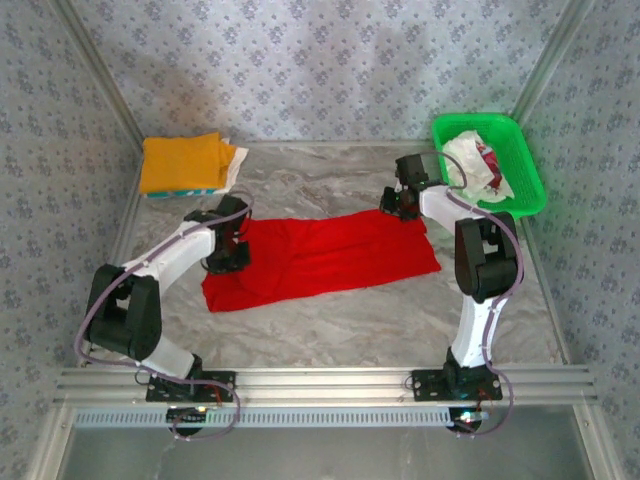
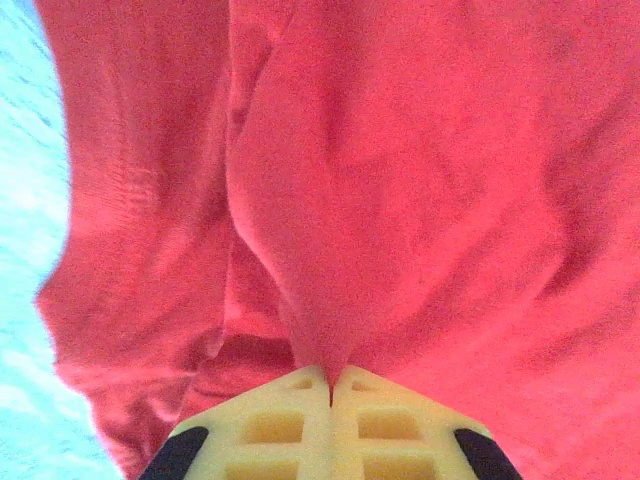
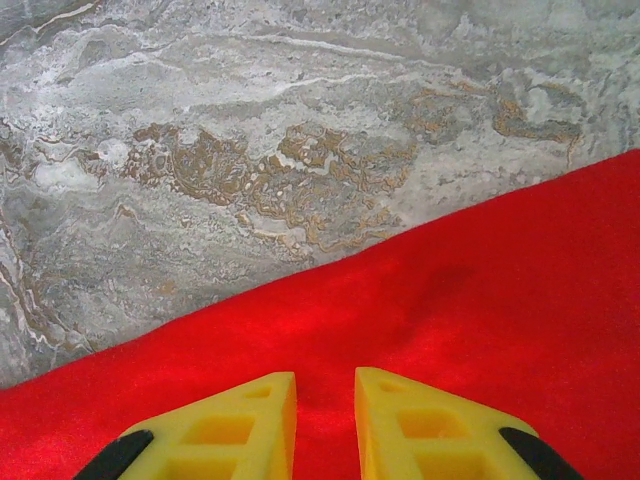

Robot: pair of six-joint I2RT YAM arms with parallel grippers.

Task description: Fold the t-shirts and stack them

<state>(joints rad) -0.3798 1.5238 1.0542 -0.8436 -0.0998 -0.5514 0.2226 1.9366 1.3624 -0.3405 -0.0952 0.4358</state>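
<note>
Gripping recorded on the red t-shirt (image 1: 330, 255), spread flat on the table (image 1: 330, 330).
At one fold the left gripper (image 2: 331, 385) was clamped tight; the right gripper (image 3: 325, 425) stood narrowly parted over the shirt's edge, grasping nothing.

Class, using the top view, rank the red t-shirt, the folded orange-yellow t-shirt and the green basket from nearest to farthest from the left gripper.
1. Red t-shirt, pinched by the left gripper, centre.
2. Orange-yellow t-shirt, far left.
3. Green basket, far right.

Green basket (image 1: 528, 165), marble tbl (image 1: 350, 320) far-R
</note>
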